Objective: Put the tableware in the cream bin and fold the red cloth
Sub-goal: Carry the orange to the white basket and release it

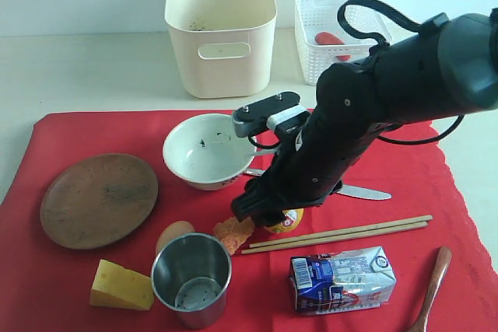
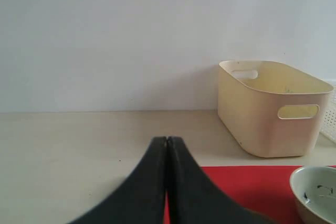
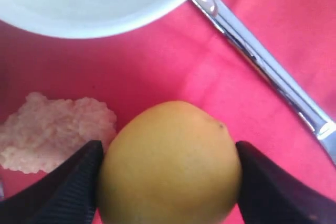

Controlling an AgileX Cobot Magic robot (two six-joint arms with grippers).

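My right gripper (image 1: 280, 219) is shut on a yellow lemon (image 3: 169, 163) that rests on the red cloth (image 1: 257, 297), with one finger against each side. Around it lie the white bowl (image 1: 204, 153), silver knife (image 1: 366, 191), chopsticks (image 1: 342, 232), wooden spoon (image 1: 436, 274), steel cup (image 1: 191, 277) and brown plate (image 1: 99, 200). The cream bin (image 1: 221, 33) stands behind the cloth. My left gripper (image 2: 167, 142) is shut and empty. It faces the bare wall and is out of the exterior view.
A white lattice basket (image 1: 331, 13) holding a sausage (image 1: 331, 40) stands right of the bin. On the cloth are also a drink carton (image 1: 342, 277), cheese (image 1: 120, 287), an egg (image 1: 175, 232) and a nugget (image 1: 233, 232) beside the lemon.
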